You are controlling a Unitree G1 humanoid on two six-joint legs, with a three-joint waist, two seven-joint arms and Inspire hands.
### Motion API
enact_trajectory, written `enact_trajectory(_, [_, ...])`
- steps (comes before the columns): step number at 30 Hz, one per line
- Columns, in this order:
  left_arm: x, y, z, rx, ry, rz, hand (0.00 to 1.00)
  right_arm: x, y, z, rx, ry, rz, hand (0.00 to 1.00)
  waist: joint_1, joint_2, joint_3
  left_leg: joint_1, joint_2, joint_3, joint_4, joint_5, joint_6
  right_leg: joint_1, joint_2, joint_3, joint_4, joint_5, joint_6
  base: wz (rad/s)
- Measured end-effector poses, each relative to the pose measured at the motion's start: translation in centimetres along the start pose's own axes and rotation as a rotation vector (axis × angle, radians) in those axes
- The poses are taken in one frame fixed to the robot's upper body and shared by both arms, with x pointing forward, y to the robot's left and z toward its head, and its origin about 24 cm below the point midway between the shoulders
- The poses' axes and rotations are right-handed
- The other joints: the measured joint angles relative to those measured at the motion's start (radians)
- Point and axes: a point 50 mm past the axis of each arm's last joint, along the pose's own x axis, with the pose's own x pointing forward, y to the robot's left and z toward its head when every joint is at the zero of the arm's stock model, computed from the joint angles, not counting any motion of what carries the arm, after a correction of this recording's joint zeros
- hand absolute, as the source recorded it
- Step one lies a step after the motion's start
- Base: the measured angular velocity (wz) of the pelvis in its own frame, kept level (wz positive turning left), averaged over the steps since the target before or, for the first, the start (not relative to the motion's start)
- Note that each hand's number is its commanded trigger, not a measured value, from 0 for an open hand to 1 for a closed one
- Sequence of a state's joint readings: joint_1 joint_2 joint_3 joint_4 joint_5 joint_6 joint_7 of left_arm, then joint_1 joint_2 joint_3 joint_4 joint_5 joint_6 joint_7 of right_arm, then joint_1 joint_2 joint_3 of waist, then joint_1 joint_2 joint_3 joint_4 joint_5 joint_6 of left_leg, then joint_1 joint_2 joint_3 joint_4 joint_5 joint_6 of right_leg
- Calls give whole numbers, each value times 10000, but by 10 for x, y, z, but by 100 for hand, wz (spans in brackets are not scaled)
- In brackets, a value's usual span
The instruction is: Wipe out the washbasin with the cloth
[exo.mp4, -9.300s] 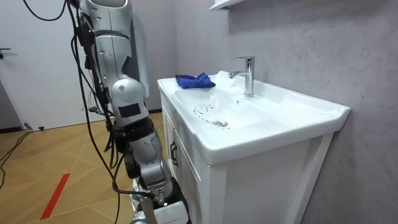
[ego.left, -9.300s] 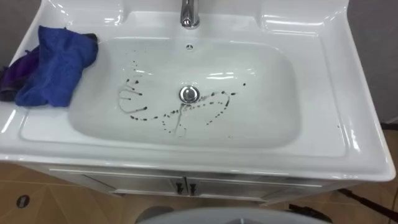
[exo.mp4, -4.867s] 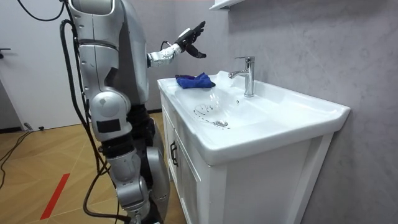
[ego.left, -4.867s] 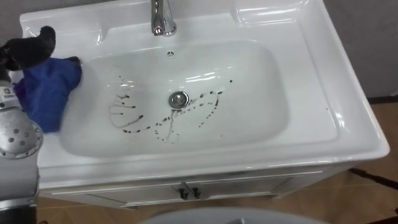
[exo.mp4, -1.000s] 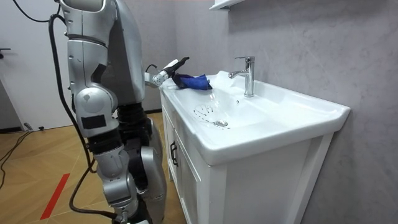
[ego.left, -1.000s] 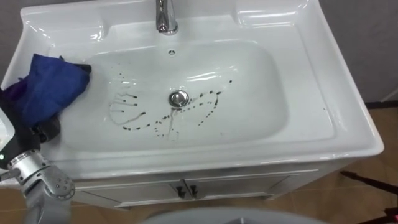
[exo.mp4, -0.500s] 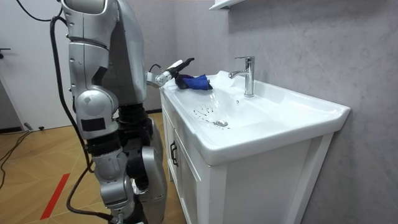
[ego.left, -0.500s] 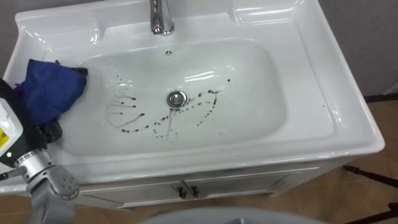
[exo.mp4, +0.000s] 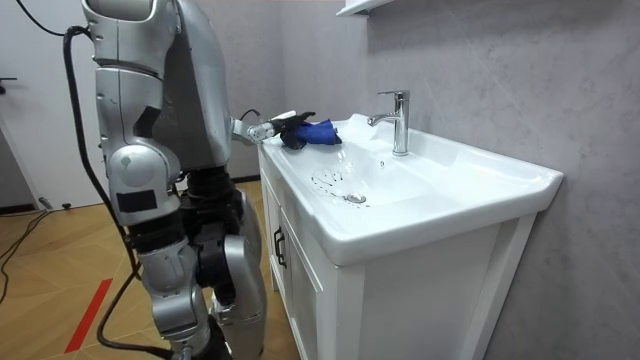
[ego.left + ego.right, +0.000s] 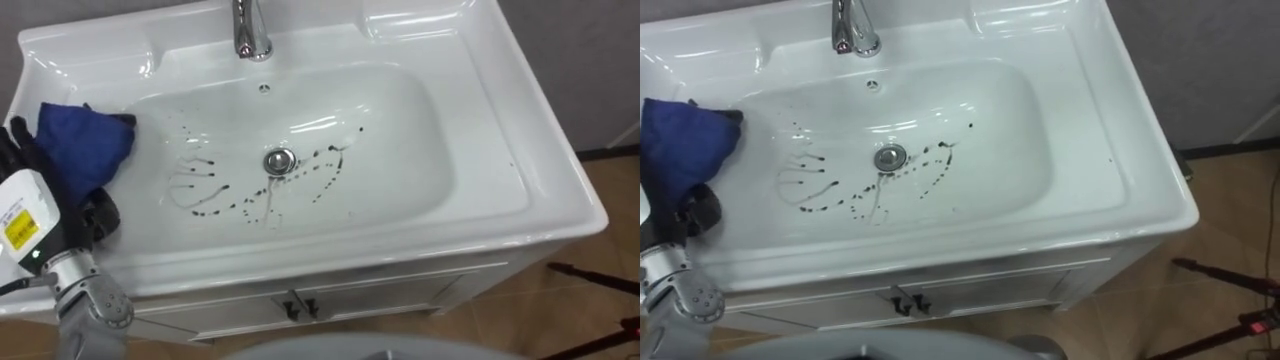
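Below — white basin (image 10: 480, 150), dark streaks (image 10: 205, 208), blue cloth (image 10: 85, 145).

Glossy silver-grey shell with black joints and dark cables; the left hand (image 10: 30, 215) is black, with a yellow-marked white tag.

Both eye views look steeply down from the robot's head, close over the basin (image 10: 420, 130) and faucet (image 10: 250, 35). The room view stands farther off to one side, facing the same basin and part of the robot.
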State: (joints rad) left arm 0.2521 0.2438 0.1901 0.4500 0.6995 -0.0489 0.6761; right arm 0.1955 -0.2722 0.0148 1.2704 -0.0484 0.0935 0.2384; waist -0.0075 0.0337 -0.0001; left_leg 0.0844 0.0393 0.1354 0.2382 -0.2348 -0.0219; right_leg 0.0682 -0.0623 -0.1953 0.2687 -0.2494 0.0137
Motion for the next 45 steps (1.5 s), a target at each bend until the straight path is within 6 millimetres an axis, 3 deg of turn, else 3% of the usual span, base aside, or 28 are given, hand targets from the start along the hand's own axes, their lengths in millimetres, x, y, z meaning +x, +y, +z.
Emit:
enact_trajectory(5, [-1, -3, -4, -29, 211, -410, 0, 0, -1, -4, 281, 180, -13, 0, -54, -20, -10, 77, 1, 48, -14, 2, -1, -4, 3, 39, 46, -4, -6, -4])
enact_trajectory(12, [3, -3, -7, -129, 438, -617, 0, -2, -3, -10, 634, 254, -95, 0, -47, -92, -85, 146, 5, 68, -19, 27, -12, 14, 7, 82, 112, 4, -19, -2])
enact_trajectory(13, [3, -3, -8, -131, 459, -628, 27, -2, -4, -10, 664, 262, -105, 0, -48, -96, -88, 151, 5, 68, -21, 35, -13, 14, 10, 92, 118, 7, -23, 0])
enact_trajectory(14, [4, -4, -8, -133, 488, -646, 100, -2, -4, -11, 809, 296, -133, 0, -50, -102, -92, 157, 6, 70, -21, 47, -15, 13, 14, 107, 123, 13, -32, 0])
enact_trajectory(22, [6, -3, -14, -89, 783, -873, 100, -4, -9, -14, 1417, 165, -365, 0, -23, -63, -106, 291, 100, 170, -48, 81, -60, 42, 135, 308, 121, 57, -108, -7])
enact_trajectory(26, [20, 3, -8, -353, 759, -600, 100, -4, -11, -13, 1561, 94, -490, 0, 166, -26, -117, 311, 137, 180, -54, 96, -86, 17, 161, 320, 221, 52, -159, -1])
enact_trajectory(33, [46, 18, -5, -48, 889, -491, 100, -4, -13, -5, 1548, -40, -668, 0, 76, 6, -112, 138, 198, 144, -20, 69, -134, -70, 230, 337, 224, 71, -200, 0])
enact_trajectory(41, [48, 20, -9, 182, 1219, -664, 100, -4, -13, -7, 1530, 56, -837, 0, -36, 246, -124, 62, 180, 157, -12, 72, -134, -165, 207, 335, 205, 66, -199, 0])
enact_trajectory(45, [49, 21, -11, 217, 1384, -708, 100, -4, -14, -3, 1516, -62, -868, 0, -134, 258, -118, 110, 169, 160, -14, 73, -135, -167, 194, 342, 217, -10, -205, 0])
